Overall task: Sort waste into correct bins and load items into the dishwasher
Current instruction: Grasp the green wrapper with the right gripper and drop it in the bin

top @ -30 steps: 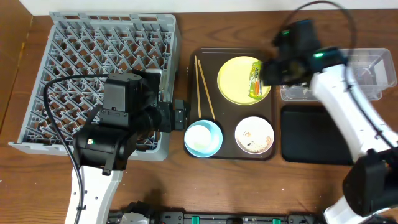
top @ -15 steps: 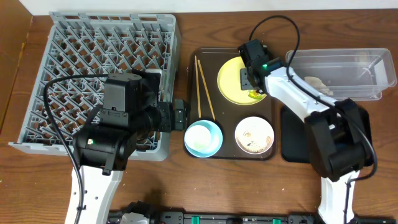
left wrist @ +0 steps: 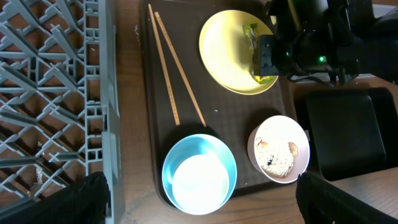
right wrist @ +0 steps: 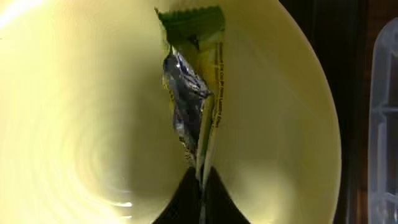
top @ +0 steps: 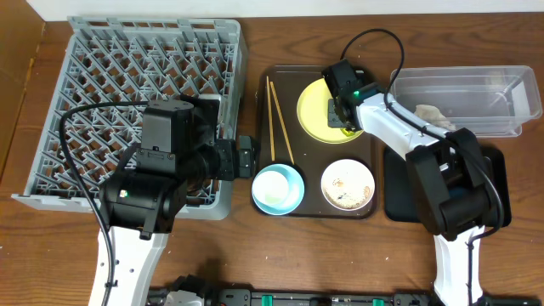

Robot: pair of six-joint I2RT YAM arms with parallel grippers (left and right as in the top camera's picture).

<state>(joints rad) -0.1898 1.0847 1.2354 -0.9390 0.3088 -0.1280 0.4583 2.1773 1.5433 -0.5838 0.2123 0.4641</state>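
My right gripper (right wrist: 200, 180) is shut on the lower end of the yellow-green snack wrapper (right wrist: 198, 93), which lies on the yellow plate (top: 316, 110). In the overhead view this gripper (top: 346, 117) is over the plate's right side. My left gripper (left wrist: 202, 199) stands wide open above the dish rack's right edge, near the light-blue bowl (left wrist: 199, 174), holding nothing. Beside that bowl is the small white bowl (top: 347, 184), with whitish crumbs in it. Two chopsticks (top: 279, 119) lie left of the plate. The grey dish rack (top: 127, 76) fills the left. The clear tub (top: 484, 89) holds a white tissue (top: 429, 112).
Plate, bowls and chopsticks all rest on a dark brown serving tray (top: 310, 161). The glossy black tray (top: 404, 187) lies right of it, below the clear tub, partly under my right arm. The left arm's body covers the rack's near right corner.
The right arm came down onto the plate, and its jaws have shut on the wrapper. The left arm has not moved.
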